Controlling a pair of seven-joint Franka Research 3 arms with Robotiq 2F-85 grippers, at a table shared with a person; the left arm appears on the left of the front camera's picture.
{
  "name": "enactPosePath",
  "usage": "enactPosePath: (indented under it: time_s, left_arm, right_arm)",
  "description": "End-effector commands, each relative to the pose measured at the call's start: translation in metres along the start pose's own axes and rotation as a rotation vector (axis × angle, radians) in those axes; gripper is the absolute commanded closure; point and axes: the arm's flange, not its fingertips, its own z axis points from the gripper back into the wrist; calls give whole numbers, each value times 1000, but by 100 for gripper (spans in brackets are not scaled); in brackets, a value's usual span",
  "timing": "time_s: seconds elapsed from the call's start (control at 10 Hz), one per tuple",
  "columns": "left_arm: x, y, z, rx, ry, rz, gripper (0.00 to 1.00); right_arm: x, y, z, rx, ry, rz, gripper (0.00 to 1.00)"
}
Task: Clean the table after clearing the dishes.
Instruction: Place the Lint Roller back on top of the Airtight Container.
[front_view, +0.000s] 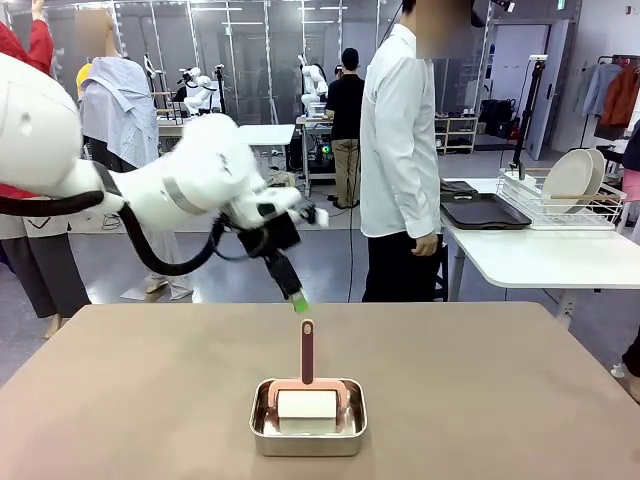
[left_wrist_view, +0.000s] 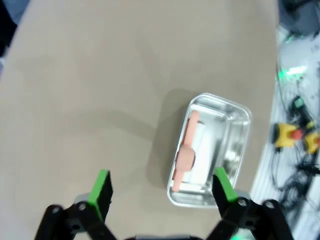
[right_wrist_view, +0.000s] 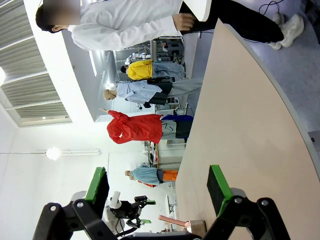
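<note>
With the dishes (front_view: 570, 180) already racked on the far-right side table, the left tool (front_view: 298, 300), fingers spread, hangs above the roller's upright handle (front_view: 307, 352) in the pan (front_view: 308, 432) on the worktop (front_view: 150, 400); the right tool (right_wrist_view: 157, 192) gapes idle.

Robotics lab, glass partitions (front_view: 240, 50), robot workstations behind, clothes rack (front_view: 610, 90), dish rack (front_view: 560, 200)

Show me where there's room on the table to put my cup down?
The table is bare left and right of the steel pan, and along the far edge near the person. The crowded spot: the middle, where the left gripper hangs above the pan.
</note>
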Motion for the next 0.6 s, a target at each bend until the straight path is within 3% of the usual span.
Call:
enactPosePath:
  time_s: [0.0,0.1,0.2,0.5]
  left_arm:
    - [-50,12,53,-188,-265,252,0]
    - [-99,22,81,-266,-442,352,0]
    - [-164,37,114,-250,-618,455,0]
    - [-355,65,182,-157,-896,737,0]
  right_arm:
    - [-7,2,2,0,10,4,0]
    - [-7,2,2,0,10,4,0]
    - [-7,2,2,0,10,4,0]
    - [-7,2,2,0,10,4,0]
